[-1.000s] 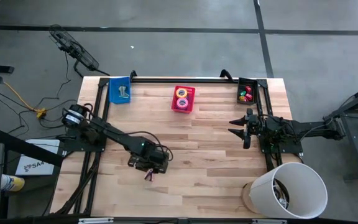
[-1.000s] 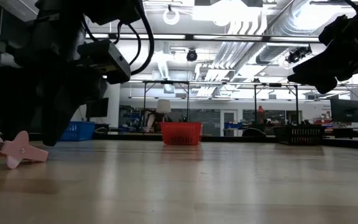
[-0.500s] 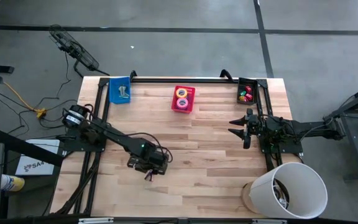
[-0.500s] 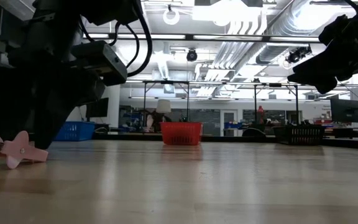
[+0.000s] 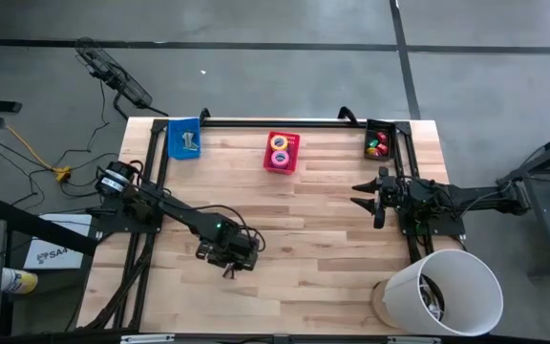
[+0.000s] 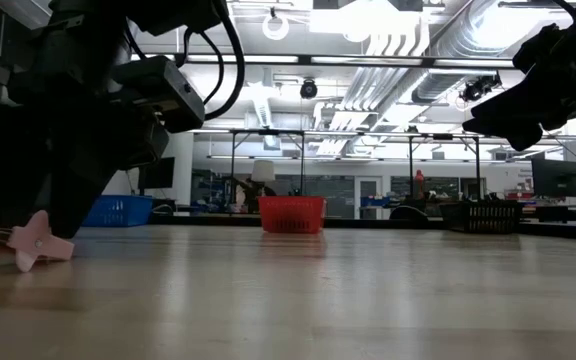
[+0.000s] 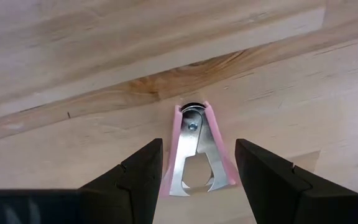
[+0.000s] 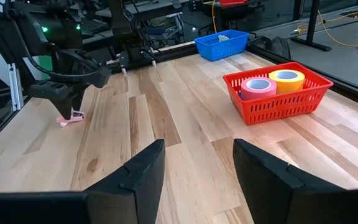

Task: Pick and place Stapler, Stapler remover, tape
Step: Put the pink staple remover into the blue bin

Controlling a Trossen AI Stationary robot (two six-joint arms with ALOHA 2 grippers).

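Pink staple remover (image 7: 196,149) lies flat on the bench (image 5: 323,248) toward its front-left part, between the spread fingers (image 7: 132,180) of the left gripper (image 5: 227,268), which are lowered on either side, not pinching it. Tape rolls (image 8: 272,83), pink and yellow, sit in the red basket (image 5: 282,153) at mid back edge. Right gripper (image 5: 366,198) hovers near the right edge, fingers spread, empty.
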